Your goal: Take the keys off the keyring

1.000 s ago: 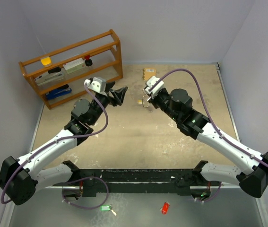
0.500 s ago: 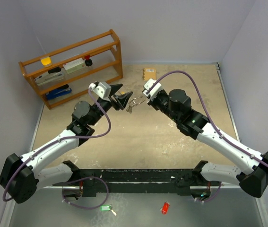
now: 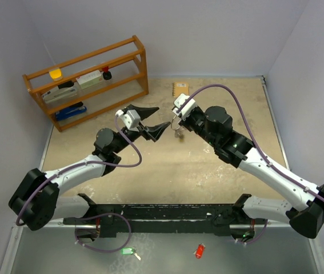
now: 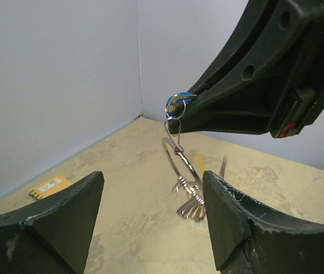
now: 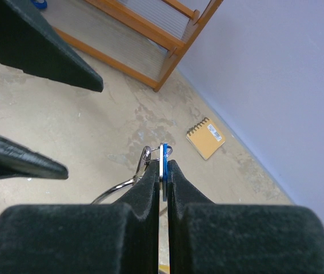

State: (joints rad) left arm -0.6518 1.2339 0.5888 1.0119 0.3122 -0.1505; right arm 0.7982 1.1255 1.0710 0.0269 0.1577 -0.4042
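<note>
Right gripper hides most of its pinched blue-headed key

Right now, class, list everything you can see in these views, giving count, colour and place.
wooden rack: one, orange-brown, far left
notebook: one, orange, far centre
green tag: one, green, near edge, left of centre
red tag: one, red, near edge, right of centre
keyring: one, silver, hanging below right tool
silver keys: bunch, count unclear, dangling from keyring
blue key: one, blue, clamped in right tool
left tool: one, black, open, fingers short of keyring
right tool: one, black, shut on blue key
</note>
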